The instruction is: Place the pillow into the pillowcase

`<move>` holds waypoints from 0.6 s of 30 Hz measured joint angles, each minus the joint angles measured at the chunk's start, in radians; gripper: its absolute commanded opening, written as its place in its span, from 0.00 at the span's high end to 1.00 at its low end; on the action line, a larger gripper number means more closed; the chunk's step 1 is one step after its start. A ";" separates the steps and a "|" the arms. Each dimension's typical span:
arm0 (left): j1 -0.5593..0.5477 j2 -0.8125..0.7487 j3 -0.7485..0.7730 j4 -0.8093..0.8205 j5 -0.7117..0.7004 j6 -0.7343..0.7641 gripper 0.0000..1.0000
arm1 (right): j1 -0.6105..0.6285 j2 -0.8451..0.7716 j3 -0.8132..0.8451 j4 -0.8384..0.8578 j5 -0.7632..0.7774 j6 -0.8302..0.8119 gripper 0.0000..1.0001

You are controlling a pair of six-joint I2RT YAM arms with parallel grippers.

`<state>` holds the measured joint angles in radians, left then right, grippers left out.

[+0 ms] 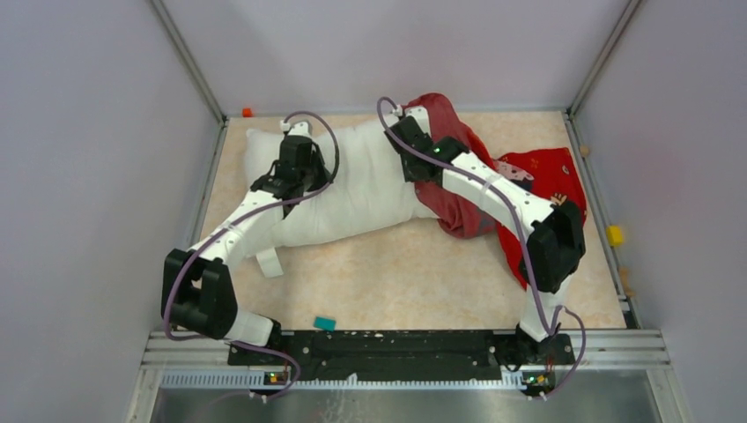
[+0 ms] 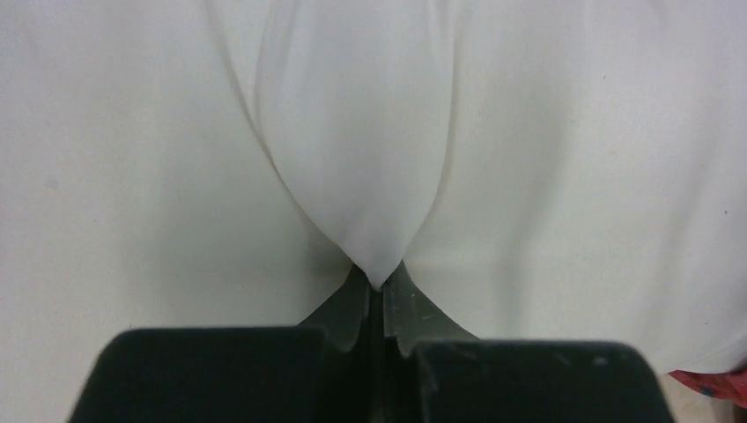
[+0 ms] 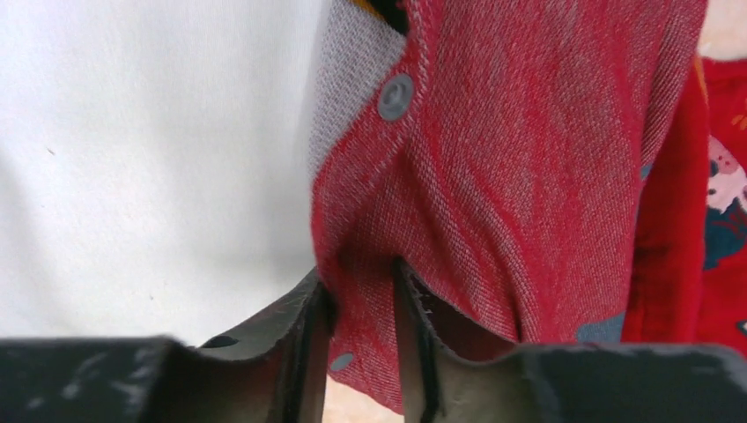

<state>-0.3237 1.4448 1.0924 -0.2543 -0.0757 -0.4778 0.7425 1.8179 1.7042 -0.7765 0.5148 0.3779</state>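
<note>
Pillow (image 1: 352, 189) plump, white; L fingers (image 2: 348, 308) clenched on pinched fold. R fingers (image 3: 291, 322) closing on coarse-woven red pillowcase (image 3: 493, 176) hem.

Left claw (image 2: 377, 287) pinched shut; right claw (image 3: 359, 280) still closing

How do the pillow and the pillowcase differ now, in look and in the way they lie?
The pillow is plain white; the pillowcase is red with a print.
The pillow is plump and stretched out; the pillowcase lies crumpled at its right end.
The left gripper pinches the pillow; the right gripper is closing on a pillowcase fold.
Both are soft fabric.
</note>
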 measured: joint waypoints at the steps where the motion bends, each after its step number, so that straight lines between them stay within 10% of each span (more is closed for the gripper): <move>1: 0.000 0.000 -0.003 0.003 0.000 0.000 1.00 | 0.000 0.007 0.018 -0.011 0.010 -0.006 0.98; 12: -0.139 -0.042 0.124 -0.185 -0.081 0.058 1.00 | 0.178 0.224 0.642 -0.246 0.026 -0.013 1.00; 18: -0.136 -0.086 0.187 -0.357 -0.094 0.034 1.00 | 0.243 0.211 0.616 -0.235 -0.035 0.031 0.97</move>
<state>-0.4595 1.3590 1.2797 -0.6117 -0.1699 -0.4442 0.9852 2.0289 2.3207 -1.0119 0.4793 0.4084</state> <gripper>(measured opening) 0.022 0.009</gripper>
